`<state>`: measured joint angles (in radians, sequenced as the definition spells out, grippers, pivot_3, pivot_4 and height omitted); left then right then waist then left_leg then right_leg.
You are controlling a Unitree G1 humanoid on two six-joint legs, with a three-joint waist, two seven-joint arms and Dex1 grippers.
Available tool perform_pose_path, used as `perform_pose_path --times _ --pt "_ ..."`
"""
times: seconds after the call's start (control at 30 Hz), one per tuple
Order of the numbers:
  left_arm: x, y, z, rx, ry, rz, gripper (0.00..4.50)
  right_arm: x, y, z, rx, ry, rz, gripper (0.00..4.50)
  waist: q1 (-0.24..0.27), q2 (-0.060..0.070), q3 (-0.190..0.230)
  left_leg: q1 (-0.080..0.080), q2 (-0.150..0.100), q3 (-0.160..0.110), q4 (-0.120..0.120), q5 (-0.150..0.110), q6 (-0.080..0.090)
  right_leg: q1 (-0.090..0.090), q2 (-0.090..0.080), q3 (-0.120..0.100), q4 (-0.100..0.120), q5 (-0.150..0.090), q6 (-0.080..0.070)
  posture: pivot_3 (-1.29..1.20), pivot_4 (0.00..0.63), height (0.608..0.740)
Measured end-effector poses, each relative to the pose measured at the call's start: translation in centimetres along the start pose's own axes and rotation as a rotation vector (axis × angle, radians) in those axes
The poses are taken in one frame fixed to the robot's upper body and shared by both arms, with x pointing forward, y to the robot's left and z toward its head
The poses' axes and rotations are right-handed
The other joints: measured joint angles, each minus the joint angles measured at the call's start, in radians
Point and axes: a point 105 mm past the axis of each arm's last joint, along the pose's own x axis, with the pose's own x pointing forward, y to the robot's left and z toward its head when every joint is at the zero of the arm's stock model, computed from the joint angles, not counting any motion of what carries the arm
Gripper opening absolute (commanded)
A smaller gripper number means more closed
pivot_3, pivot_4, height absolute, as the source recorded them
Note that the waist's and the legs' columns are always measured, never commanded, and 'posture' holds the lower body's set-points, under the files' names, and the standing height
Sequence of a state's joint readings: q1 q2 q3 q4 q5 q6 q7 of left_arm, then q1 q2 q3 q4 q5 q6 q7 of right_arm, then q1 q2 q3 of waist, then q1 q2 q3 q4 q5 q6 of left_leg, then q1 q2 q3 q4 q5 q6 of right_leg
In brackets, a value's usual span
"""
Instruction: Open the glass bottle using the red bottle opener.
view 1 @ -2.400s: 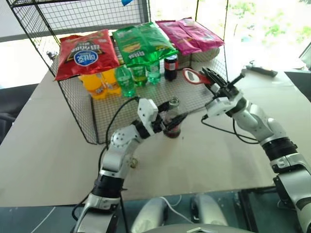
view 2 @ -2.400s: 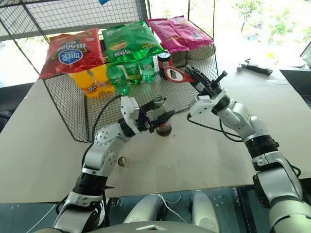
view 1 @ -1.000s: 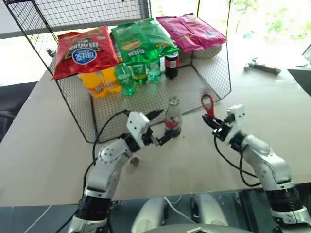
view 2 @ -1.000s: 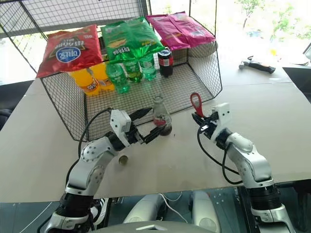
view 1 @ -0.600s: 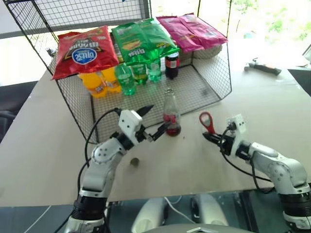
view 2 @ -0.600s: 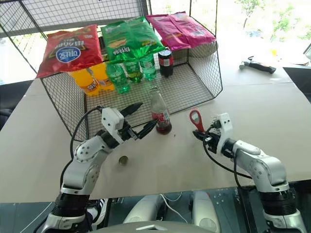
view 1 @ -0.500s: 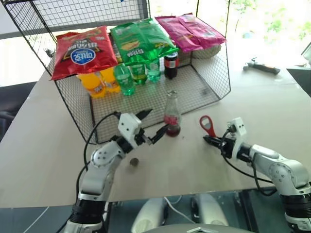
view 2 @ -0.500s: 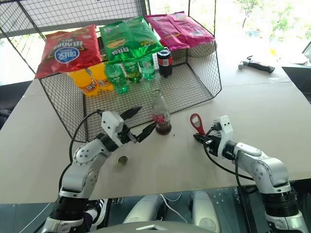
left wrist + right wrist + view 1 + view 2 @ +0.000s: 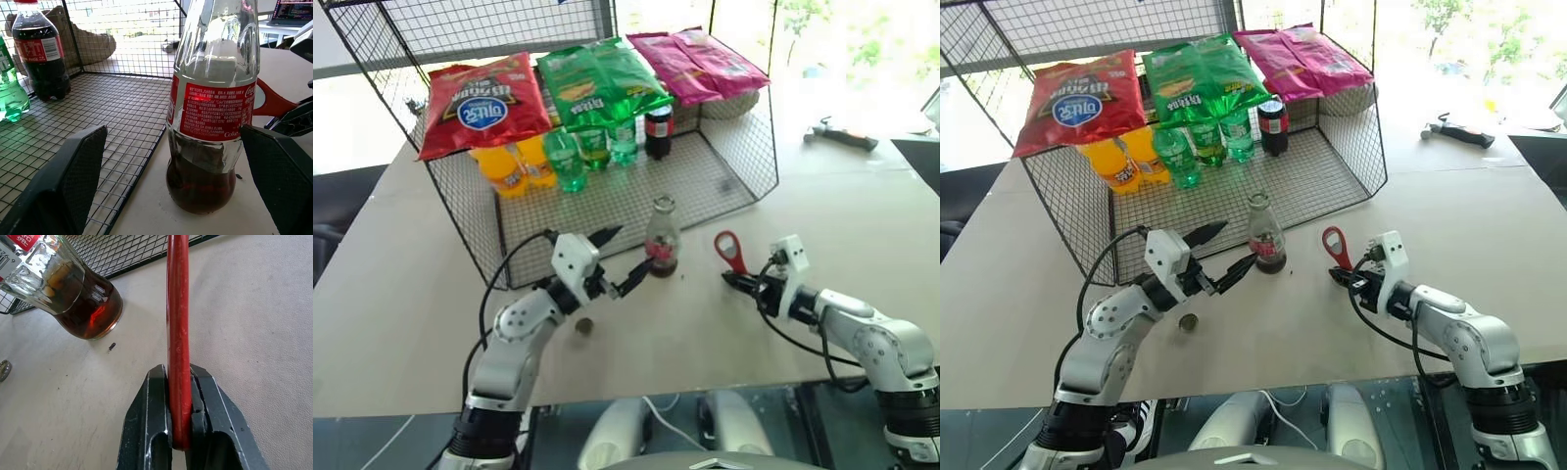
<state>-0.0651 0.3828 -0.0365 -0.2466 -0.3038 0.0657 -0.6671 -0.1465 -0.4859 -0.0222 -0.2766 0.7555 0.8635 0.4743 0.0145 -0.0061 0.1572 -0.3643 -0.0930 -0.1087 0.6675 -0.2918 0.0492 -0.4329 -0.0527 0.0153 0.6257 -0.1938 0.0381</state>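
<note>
Standing upright on the tan table (image 9: 401, 294), the glass bottle (image 9: 662, 235) sits just outside the open front edge of the wire-mesh basket (image 9: 607, 191). Clear contoured glass, red label band at mid-height, dark cola only in the lowest part; long axis vertical, neck up. A small round cap (image 9: 583, 326) lies on the table near the bottle, on the robot's side.

Basket contents: orange bottles (image 9: 514, 166), green plastic bottles (image 9: 592, 152) and a squat dark bottle with red cap (image 9: 657, 132) at the back; red, green and pink snack bags (image 9: 597, 78) lie over them.

Left gripper (image 9: 628, 258): fingers spread wide, just short of the bottle's lower body, holding nothing.

Right gripper (image 9: 736, 281): clamped tight on the handle of the red bottle opener (image 9: 728, 251), right of the bottle. Opener upright, ring head up, long axis near vertical.
</note>
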Motion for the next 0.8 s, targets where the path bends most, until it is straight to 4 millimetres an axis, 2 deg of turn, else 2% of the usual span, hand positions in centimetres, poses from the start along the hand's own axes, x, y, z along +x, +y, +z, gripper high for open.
perform_pose_path --times 0.37,0.7,0.77,0.8 --pt "-0.2 -0.2 -0.1 0.002 0.004 -0.014 4.44 -0.3 -0.2 -0.3 -0.003 0.025 0.019 0.00 0.000 0.000 0.000 0.000 0.000 0.000 0.000 0.000 0.000 0.000 0.000 0.000 0.000 0.000 0.000 0.00 0.150 0.735" --pt "-1.7 -1.0 -0.9 -0.023 0.053 -0.027 4.44 -0.5 -0.4 -0.4 -0.004 0.030 0.020 0.00 0.001 0.000 0.000 0.000 0.000 0.000 0.000 0.000 0.000 0.001 0.000 0.000 0.000 0.000 0.000 0.00 0.150 0.735" --pt "-2.9 -1.1 -1.3 -0.033 0.077 -0.008 4.44 -0.8 -0.7 -0.4 -0.002 0.030 0.011 0.00 -0.001 0.000 0.000 0.001 0.000 0.000 0.000 0.000 0.000 0.001 0.000 0.000 0.000 0.000 0.000 0.00 0.150 0.735" --pt "-3.2 -1.1 -1.5 -0.036 0.087 -0.005 4.48 -0.9 -0.8 -0.4 -0.002 0.031 0.006 0.43 0.000 0.000 0.000 0.000 0.000 0.000 0.000 0.000 0.000 0.001 0.000 0.000 0.000 0.000 0.000 0.00 0.150 0.735"
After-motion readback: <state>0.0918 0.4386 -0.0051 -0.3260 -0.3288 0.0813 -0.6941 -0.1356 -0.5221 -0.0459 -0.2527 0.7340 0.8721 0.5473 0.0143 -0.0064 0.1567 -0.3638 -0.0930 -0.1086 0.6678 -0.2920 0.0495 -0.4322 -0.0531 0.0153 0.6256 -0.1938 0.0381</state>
